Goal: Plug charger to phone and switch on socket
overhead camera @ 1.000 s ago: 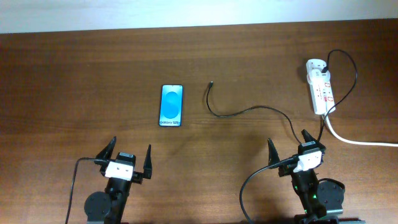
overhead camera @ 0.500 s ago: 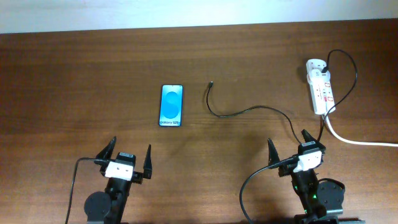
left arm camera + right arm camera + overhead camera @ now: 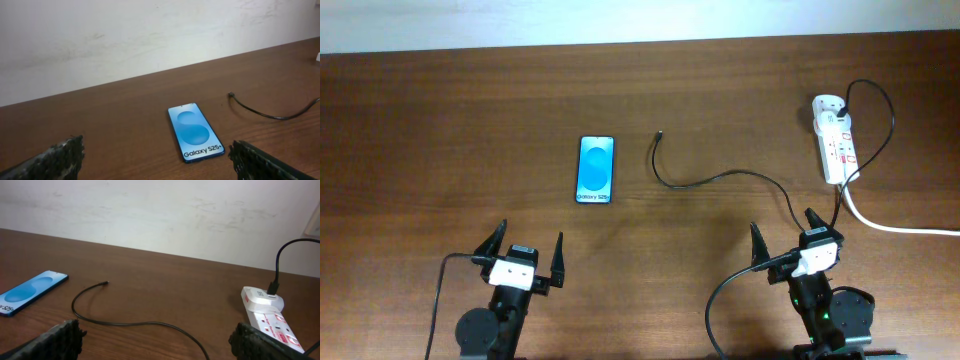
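The opening step is not yet begun: left gripper point(image 3: 531, 235) and right gripper point(image 3: 780, 222) sit spread wide and empty at the worktop's point(image 3: 440, 120) near edge. The phone point(image 3: 596, 169) lies left of centre, with the charger point(image 3: 710, 180) beside it and the socket point(image 3: 836, 145) by the far right corner. Next, a gripper probably needs to pinch the charger's plug tip point(image 3: 660, 133).

Soft, even light across the table point(image 3: 470, 110), shadows faint, and the phone point(image 3: 596, 169) screen glows bright blue. In the wrist views the fingertips of the left pincer point(image 3: 159, 162) and right pincer point(image 3: 155, 342) sit blurred, out of focus, while the wall point(image 3: 150, 30) behind looks pale and flat.
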`<state>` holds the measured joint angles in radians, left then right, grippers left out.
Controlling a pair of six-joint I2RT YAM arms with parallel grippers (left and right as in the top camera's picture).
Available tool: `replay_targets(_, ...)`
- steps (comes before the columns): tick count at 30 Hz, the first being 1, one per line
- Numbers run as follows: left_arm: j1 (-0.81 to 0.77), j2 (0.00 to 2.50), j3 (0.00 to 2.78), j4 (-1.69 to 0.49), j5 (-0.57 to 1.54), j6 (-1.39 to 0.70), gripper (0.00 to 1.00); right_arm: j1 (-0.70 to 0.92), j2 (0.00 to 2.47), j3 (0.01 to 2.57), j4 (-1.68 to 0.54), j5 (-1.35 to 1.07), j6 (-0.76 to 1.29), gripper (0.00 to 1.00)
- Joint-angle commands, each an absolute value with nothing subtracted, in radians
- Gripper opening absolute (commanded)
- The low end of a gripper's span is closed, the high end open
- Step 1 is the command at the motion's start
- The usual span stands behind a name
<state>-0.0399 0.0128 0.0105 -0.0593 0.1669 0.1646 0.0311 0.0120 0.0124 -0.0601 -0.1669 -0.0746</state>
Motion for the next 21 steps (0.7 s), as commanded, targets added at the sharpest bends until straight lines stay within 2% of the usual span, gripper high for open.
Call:
replay_targets(1,-0.040,0.012,0.009,-0.066,0.160,0.174,0.99,0.039,0.009,0.006,-0.064,-0.179,-0.071,0.98)
replay_targets(17,-0.040,0.012,0.014,-0.075,0.081,0.150,0.99,0.039,0.009,0.006,-0.064,-0.179,-0.071,0.98)
replay_targets(21,-0.040,0.128,0.090,-0.087,0.077,0.151,0.99,0.039,0.009,0.006,-0.064,-0.180,-0.071,0.98)
